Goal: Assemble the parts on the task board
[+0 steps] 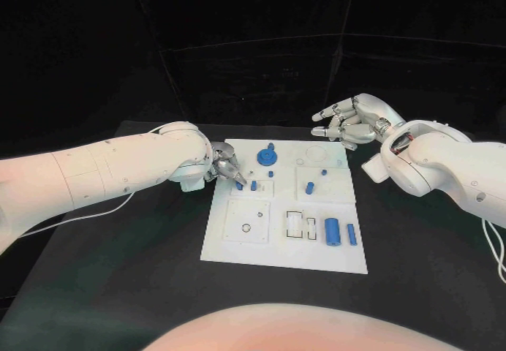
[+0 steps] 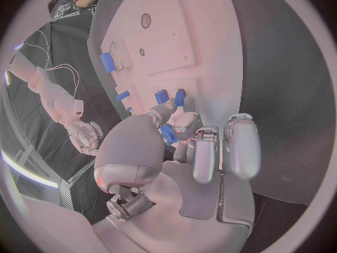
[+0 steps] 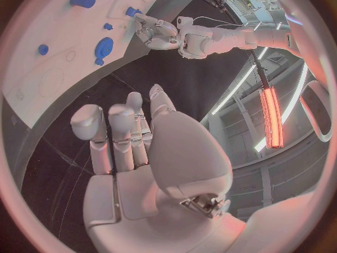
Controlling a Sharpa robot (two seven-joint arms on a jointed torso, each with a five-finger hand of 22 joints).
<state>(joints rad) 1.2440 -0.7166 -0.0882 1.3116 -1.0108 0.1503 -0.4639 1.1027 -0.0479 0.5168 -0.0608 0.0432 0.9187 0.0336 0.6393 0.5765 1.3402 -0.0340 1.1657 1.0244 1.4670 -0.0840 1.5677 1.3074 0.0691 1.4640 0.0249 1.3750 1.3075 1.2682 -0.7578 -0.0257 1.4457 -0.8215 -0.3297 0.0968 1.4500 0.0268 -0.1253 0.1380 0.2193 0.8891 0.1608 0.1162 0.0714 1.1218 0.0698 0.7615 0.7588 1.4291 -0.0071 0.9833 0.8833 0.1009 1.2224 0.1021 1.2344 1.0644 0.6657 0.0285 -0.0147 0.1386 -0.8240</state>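
progress: partway, by my read | left hand (image 1: 226,170) pinches small blue peg (image 2: 168,134) over white board's (image 1: 253,252) left edge | right hand (image 1: 353,121) fingers loosely spread, grasping nothing, off far corner | large cylinder (image 1: 332,232) lies loose

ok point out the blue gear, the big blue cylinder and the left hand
blue gear (image 1: 267,156), head view, on its round top face.
big blue cylinder (image 1: 332,232), head view, mid-length on its side.
left hand (image 1: 226,167), head view, on the silver fingers at the task board's (image 1: 284,259) left edge.
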